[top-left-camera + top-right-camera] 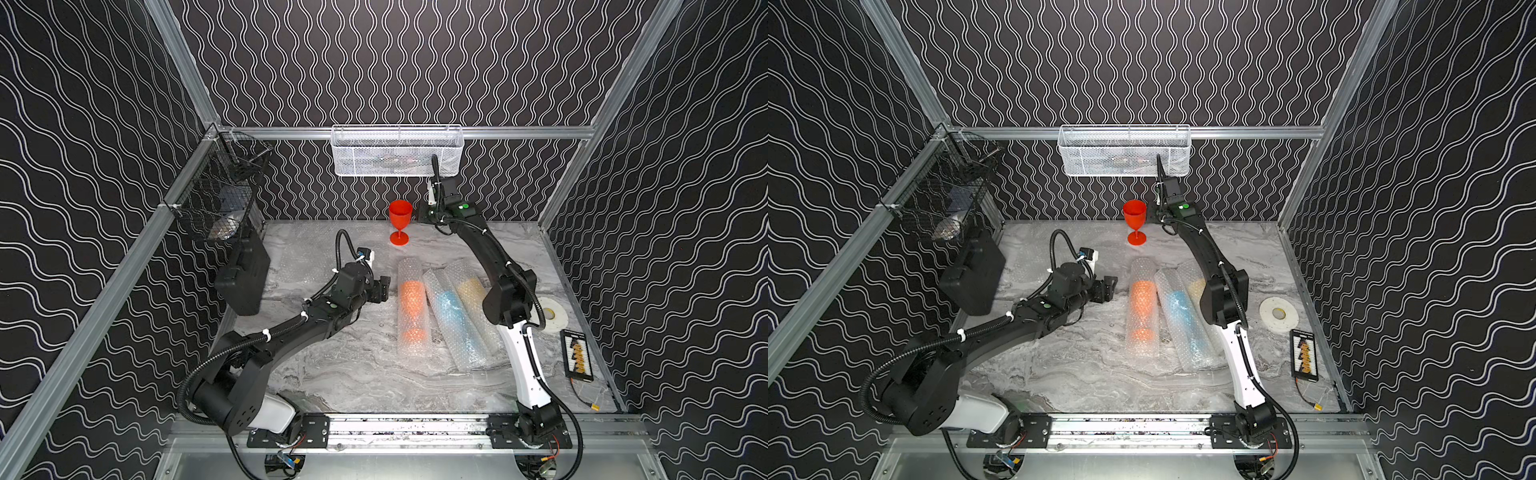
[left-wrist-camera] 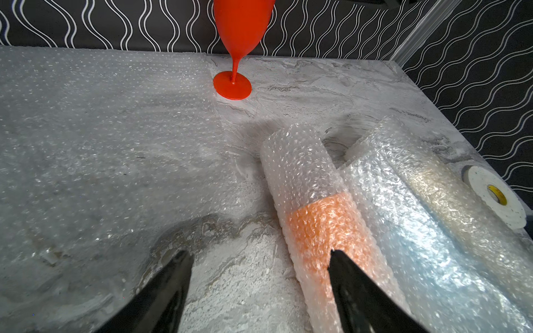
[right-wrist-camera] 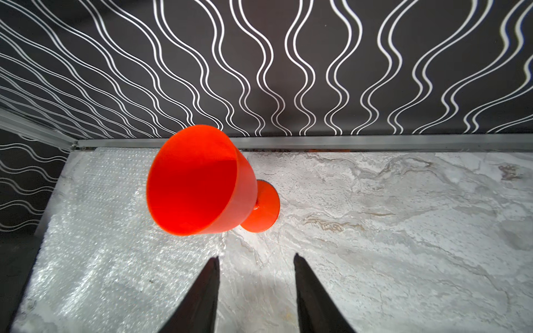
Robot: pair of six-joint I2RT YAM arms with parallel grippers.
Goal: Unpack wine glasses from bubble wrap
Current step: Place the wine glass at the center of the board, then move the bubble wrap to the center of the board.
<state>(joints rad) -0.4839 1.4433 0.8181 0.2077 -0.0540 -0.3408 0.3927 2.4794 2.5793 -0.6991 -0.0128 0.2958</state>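
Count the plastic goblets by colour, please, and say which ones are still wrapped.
Red opaque plastic stemmed goblet, unwrapped, standing upright: 1
Orange goblet, rolled in clear bubble wrap: 1
Light blue goblet, rolled in bubble wrap: 1
Yellow goblet, rolled in bubble wrap: 1
Total: 4 goblets, 3 of them wrapped

Black wavy-lined walls [image 1: 395, 62] enclose a grey marble tabletop [image 1: 353, 374].

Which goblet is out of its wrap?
The red plastic stemmed goblet, standing upright and bare. The orange, light blue and yellow ones lie rolled in clear bubble wrap.
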